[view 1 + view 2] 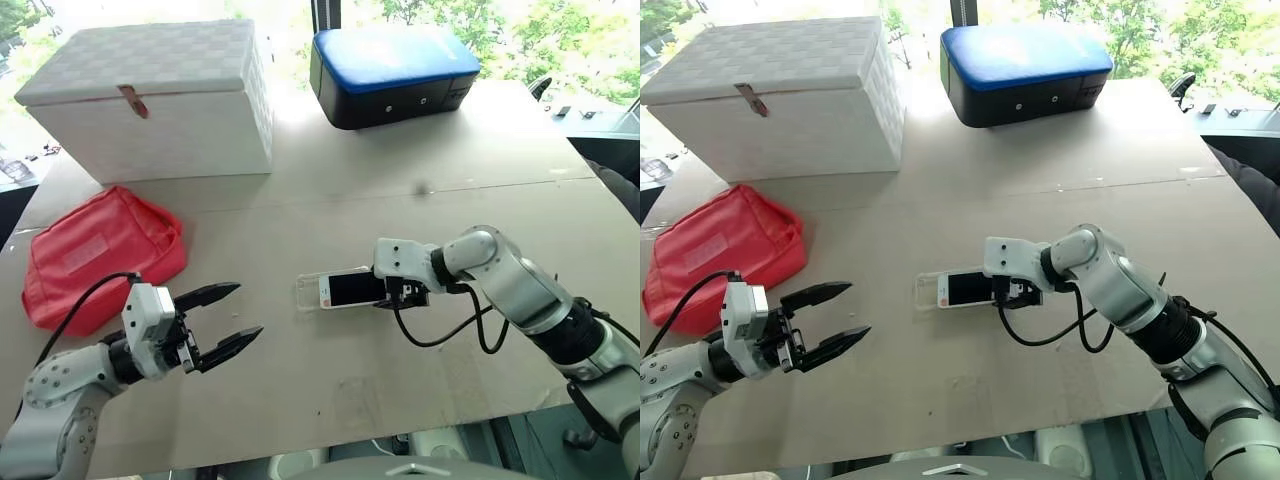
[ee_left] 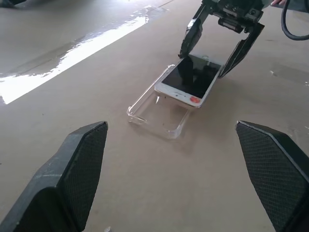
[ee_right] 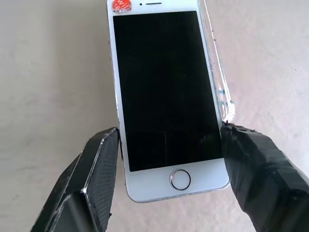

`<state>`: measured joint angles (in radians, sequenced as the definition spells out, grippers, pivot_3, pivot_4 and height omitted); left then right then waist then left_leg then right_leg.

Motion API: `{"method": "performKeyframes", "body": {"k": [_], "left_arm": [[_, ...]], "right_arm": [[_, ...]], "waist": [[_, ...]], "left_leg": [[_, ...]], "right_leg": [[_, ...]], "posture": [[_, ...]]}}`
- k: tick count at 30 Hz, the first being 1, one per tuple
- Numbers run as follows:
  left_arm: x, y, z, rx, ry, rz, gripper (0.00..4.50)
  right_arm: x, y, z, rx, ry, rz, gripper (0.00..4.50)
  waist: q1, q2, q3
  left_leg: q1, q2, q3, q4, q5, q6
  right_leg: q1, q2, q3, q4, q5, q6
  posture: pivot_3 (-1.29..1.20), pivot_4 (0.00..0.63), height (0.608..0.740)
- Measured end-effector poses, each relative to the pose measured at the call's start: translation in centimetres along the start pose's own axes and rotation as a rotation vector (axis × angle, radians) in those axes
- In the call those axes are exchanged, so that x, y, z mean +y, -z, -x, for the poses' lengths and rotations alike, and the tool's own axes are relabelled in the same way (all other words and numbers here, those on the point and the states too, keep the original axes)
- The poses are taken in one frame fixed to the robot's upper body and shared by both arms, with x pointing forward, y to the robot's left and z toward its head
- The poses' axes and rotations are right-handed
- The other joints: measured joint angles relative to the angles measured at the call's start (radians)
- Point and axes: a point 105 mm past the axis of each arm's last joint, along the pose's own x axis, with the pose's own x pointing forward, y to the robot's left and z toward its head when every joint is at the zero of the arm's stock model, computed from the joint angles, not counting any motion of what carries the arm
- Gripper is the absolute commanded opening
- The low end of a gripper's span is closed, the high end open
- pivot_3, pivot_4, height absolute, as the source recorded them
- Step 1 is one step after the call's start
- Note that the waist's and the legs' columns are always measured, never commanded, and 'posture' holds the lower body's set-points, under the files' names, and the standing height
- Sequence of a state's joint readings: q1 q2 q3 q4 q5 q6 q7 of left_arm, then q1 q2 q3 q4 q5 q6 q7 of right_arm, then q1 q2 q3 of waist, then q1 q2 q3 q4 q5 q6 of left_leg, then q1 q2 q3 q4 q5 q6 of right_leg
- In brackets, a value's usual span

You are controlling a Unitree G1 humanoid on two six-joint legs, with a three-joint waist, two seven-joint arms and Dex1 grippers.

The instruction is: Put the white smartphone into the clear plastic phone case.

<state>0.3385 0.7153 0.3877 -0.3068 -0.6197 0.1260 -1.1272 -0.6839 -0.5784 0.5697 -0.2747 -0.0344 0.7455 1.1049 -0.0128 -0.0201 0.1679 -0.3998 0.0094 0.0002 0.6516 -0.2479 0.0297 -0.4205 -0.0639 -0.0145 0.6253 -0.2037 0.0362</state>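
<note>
While the right gripper (image 1: 392,291) pinches the white smartphone (image 1: 350,289) by its long edges near the home button, the phone sits at the centre of the frame, partly slid into the clear plastic phone case (image 2: 159,112), its button end tilted up. Likely a stiff, smooth slab, it could slip, so the side grip seems best. The thin shell looks light and may skate on the tabletop (image 1: 400,180) when pushed. Lower left, the left gripper (image 1: 225,322) hangs open, empty. Bare room surrounds the case; the red pouch (image 1: 100,250) and white box (image 1: 150,95) lie well apart.
</note>
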Motion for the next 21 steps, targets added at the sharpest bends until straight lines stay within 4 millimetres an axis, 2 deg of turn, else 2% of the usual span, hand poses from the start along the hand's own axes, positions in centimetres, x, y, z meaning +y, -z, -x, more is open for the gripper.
{"method": "performKeyframes", "body": {"k": [9, 21], "left_arm": [[-0.1, -0.1, -0.2, -0.004, 0.002, -0.006, 4.35], [-0.5, 0.2, -0.2, -0.007, -0.012, 0.006, 4.35]], "right_arm": [[-0.9, -0.6, 0.6, -0.001, 0.021, 0.029, 2.76], [-1.8, 0.9, 0.5, 0.056, 0.03, 0.059, 2.76]], "waist": [[-0.001, 0.0, 0.0], [-0.001, 0.0, 0.0]], "left_leg": [[0.0, 0.0, 0.0, 0.0, 0.0, 0.0], [0.0, 0.0, 0.0, 0.0, 0.0, 0.0]], "right_leg": [[0.0, 0.0, 0.0, 0.0, 0.0, 0.0], [0.0, 0.0, 0.0, 0.0, 0.0, 0.0]], "posture": [[0.0, 0.15, 0.74], [0.0, 0.15, 0.74]]}}
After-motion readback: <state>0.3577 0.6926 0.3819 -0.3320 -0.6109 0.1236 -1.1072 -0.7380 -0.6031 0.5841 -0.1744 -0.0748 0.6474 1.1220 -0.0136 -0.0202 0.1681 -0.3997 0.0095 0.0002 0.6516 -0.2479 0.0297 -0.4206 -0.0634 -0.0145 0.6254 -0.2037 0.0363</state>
